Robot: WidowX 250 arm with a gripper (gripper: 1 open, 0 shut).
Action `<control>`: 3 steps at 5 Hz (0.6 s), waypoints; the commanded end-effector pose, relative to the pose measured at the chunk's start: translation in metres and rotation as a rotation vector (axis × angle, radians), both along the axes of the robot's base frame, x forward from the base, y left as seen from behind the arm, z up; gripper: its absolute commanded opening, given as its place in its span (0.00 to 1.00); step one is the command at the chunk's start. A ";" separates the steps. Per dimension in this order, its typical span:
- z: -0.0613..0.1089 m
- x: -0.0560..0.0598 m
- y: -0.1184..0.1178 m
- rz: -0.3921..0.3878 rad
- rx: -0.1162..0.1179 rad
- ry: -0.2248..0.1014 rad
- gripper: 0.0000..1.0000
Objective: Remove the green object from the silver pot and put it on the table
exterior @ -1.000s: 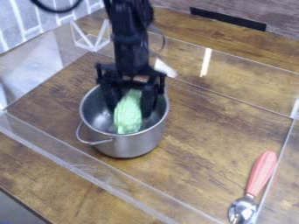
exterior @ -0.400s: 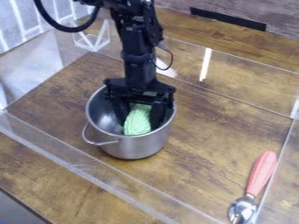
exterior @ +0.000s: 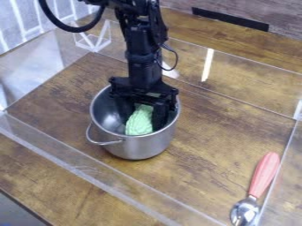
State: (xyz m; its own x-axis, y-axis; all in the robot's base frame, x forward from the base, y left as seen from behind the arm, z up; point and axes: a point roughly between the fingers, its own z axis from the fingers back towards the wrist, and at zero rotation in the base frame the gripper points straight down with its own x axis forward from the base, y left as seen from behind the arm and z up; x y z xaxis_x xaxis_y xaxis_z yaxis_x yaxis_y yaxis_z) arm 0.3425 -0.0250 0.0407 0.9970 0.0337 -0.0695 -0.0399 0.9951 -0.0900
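Observation:
The silver pot (exterior: 118, 144) stands on the dark wood table (exterior: 213, 132), left of centre. Inside it lies the green object (exterior: 141, 123), light green and bumpy, leaning toward the pot's right wall. My gripper (exterior: 144, 104) hangs straight down into the pot's mouth. It is open, with its black fingers (exterior: 119, 102) spread to either side of the green object's upper end. Whether the fingers touch it I cannot tell; its top is hidden behind the gripper.
A red-handled spoon (exterior: 260, 185) lies at the front right of the table. Clear acrylic walls (exterior: 71, 168) run along the table's edges. A small loop handle (exterior: 90, 136) sticks out of the pot's left side.
The arm has straightened up and the gripper has sunk lower into the pot over the green object. The pot sits slightly further right. The jaws stay equally wide.

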 end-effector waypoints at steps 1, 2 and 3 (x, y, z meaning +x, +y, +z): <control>0.038 0.003 0.015 -0.029 -0.003 -0.092 0.00; 0.033 0.003 0.015 -0.041 -0.005 -0.097 0.00; 0.026 0.004 0.016 -0.052 -0.005 -0.099 0.00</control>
